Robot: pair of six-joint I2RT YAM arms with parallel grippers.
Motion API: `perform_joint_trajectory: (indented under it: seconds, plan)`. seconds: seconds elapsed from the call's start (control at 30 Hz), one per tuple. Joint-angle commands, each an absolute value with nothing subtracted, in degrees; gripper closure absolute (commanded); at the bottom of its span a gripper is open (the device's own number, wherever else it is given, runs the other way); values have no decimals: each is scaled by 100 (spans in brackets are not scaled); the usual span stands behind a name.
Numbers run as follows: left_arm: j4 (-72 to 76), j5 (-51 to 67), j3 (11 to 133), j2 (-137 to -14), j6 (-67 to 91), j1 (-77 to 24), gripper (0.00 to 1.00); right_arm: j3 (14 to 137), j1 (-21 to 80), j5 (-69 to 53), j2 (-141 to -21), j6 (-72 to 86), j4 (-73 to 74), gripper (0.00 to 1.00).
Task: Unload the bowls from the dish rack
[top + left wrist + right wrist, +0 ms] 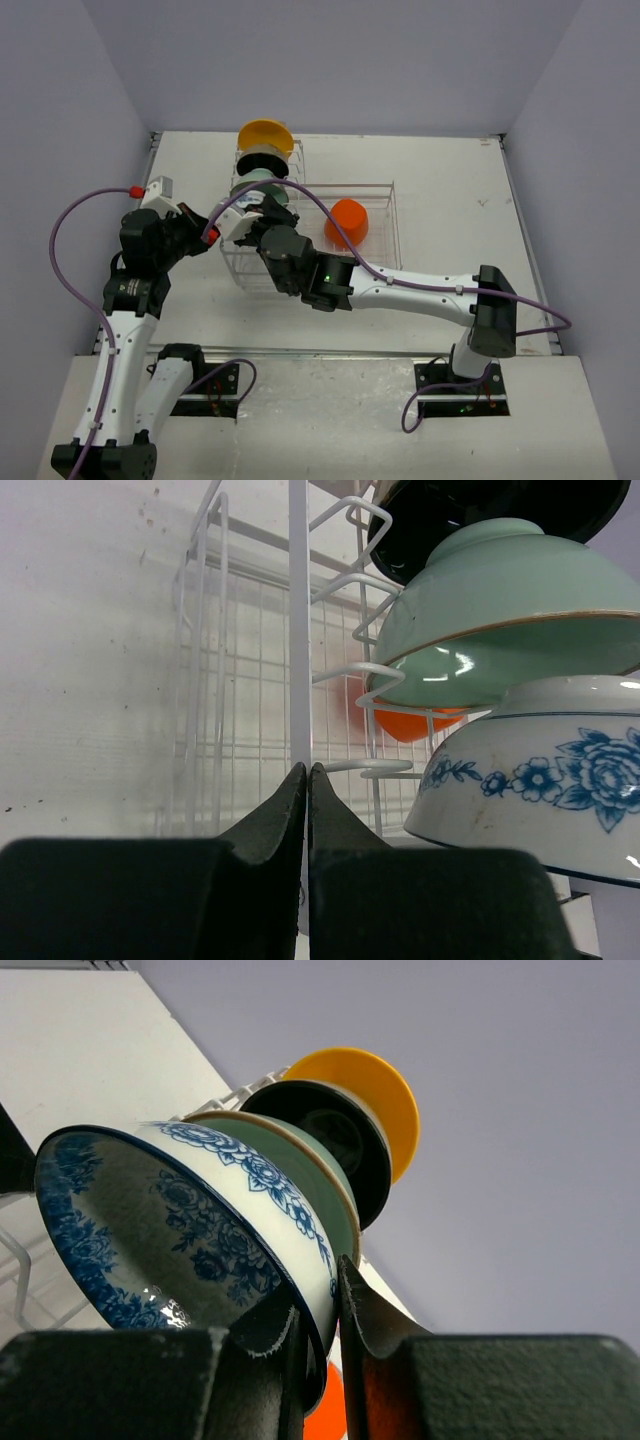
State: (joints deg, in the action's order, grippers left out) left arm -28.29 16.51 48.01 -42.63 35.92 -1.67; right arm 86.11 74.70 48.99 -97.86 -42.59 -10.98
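Observation:
The white wire dish rack (pixel 385 192) stands mid-table. Its tall slots hold the yellow bowl (pixel 266 135), the black bowl (pixel 262 161) and the mint green bowl (pixel 252 182) on edge. The orange-red bowl (pixel 348 222) lies in the low basket. My right gripper (pixel 318 1295) is shut on the blue-and-white bowl's rim, one finger inside and one outside. My left gripper (pixel 306 775) is shut on a level top rail (pixel 298 630) at the rack's left end, beside the mint bowl (pixel 500 610) and the blue-and-white bowl (pixel 540 780).
The white table (pixel 450 200) is walled in at the back and on both sides. Purple cables loop off both arms, one over the rack (pixel 300 195) and one at the far left (pixel 65 225). The right arm (pixel 400 285) stretches across in front of the rack.

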Motion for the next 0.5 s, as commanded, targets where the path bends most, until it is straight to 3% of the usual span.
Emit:
perform_joint_trajectory:
  seconds: [0.0, 0.47]
  plan:
    - [-3006, 1828, 4588, -4395, 3604, -202, 100, 8692, 7515, 5062, -9554, -4579, -1934, 100]
    - [-3050, 1775, 4658, -4447, 3604, -202, 100, 8938, 7752, 5414, -9080, -4334, -1442, 100]
